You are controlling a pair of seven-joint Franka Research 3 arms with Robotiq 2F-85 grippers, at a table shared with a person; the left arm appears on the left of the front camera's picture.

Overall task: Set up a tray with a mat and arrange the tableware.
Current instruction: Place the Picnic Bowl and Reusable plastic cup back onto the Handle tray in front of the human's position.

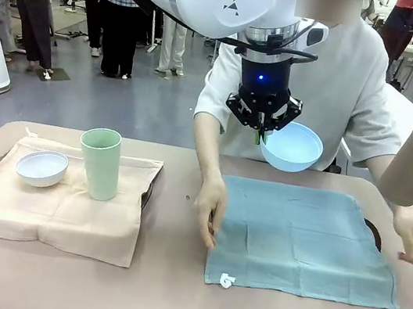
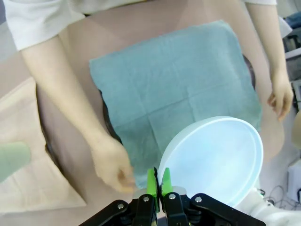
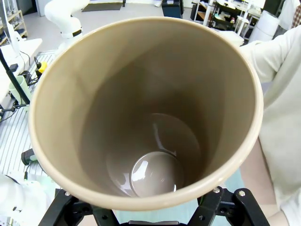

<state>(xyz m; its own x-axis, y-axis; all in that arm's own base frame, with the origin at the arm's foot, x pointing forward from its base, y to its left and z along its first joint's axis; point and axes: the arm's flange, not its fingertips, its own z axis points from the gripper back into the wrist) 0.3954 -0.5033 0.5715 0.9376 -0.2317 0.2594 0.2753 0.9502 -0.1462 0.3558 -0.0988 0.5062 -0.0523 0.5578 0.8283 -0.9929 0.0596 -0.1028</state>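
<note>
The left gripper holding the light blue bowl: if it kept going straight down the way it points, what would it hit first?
Probably the teal cloth mat. The left gripper pinches the light blue round bowl by its rim above the mat's near edge, close to the person's hand; depth is uncertain.

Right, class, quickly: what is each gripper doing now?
Left gripper: shut on the light blue bowl rim.
Right gripper: holding the tan-brown cup.

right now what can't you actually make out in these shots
- Right gripper's fingers: in the right wrist view the tan-brown cup hides them; in the front view the picture's right edge cuts them off.
- Tray under the blue mat: the cloth covers all but a dark rim at its side.
- Pale green cup: in the left wrist view, a blurred patch cut by the left edge.
- Light blue bowl: the left gripper covers part of its near rim.
</note>
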